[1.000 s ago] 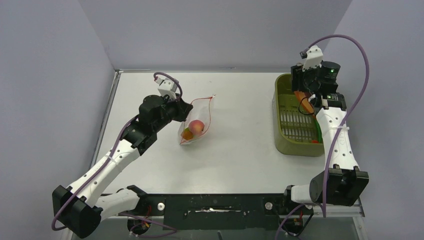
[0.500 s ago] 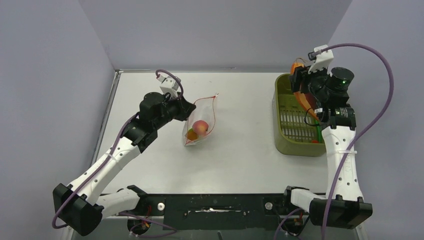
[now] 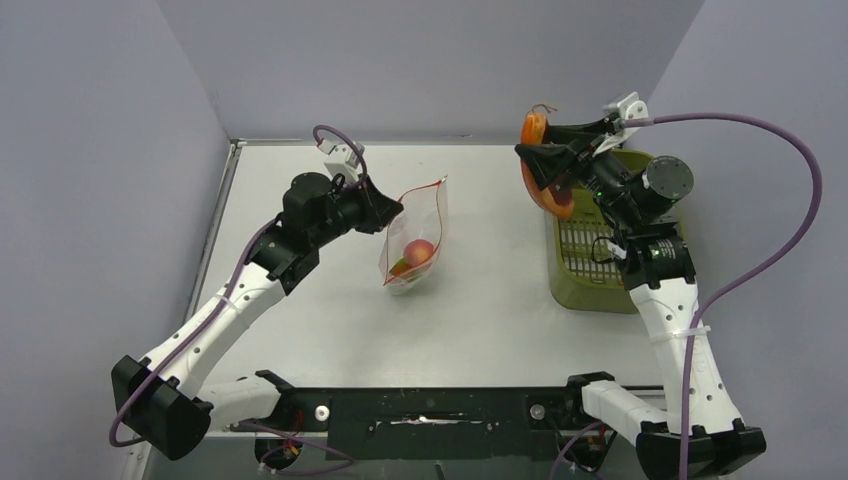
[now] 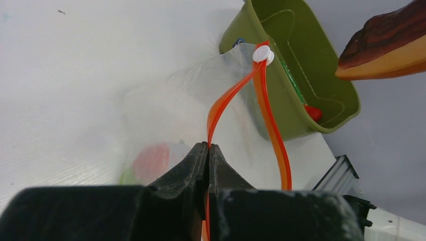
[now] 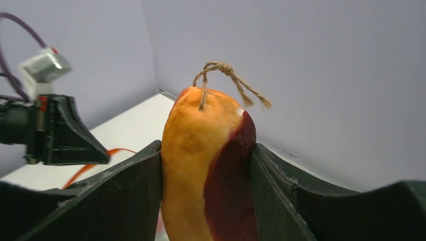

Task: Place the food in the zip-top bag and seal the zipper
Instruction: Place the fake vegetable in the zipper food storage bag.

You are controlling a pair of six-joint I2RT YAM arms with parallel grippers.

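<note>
Grey walls close in on a white table [image 3: 480,320] where two arms work at bagging toy food. At left, the left gripper [image 4: 208,147], jaws pressed together on one lip of the zipper [image 4: 275,131], holds the clear bag [image 3: 428,212] upright near the table's middle. The two red-orange strips part from the jaws and meet again at a white slider [image 4: 263,53], leaving the mouth agape. Inside, low in the pouch, sit a pink-red ball [image 3: 421,250] and a green piece [image 3: 400,268]. At right, the right gripper [image 3: 545,160] has its jaws clamped on the flat sides of an orange and brown-red slab [image 5: 201,150] topped with a twine loop [image 5: 228,75]. It holds the slab in the air over the far left corner of the olive tub [image 3: 575,292], well apart from the bag. A red bit [image 4: 314,113] lies in the tub.
</note>
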